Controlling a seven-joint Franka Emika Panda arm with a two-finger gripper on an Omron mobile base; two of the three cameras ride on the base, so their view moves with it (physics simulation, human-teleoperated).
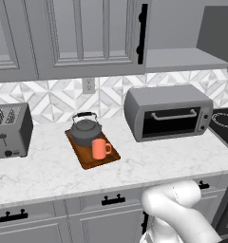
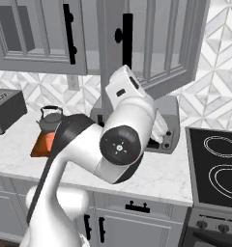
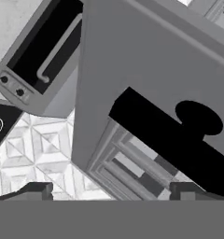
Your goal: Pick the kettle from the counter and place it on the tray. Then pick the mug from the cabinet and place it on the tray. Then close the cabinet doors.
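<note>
Kettle (image 1: 85, 131) and mug (image 1: 100, 149) both on tray (image 1: 93, 161), mug just in front of kettle, touching or nearly so. Tray flat on counter (image 1: 54, 171), between toaster (image 1: 9, 130) and toaster oven (image 1: 167, 113). Left cabinet door (image 1: 94, 35) shut; right door (image 2: 164, 46) swung open, bare shelf (image 1: 185, 59) behind it. Gripper (image 3: 109, 192) close up against open door's edge, fingertips (image 3: 37, 190) spread wide apart, holding nothing, black bar handle (image 3: 172, 140) just ahead between them. Stovetop (image 2: 217, 169) at far right.
</note>
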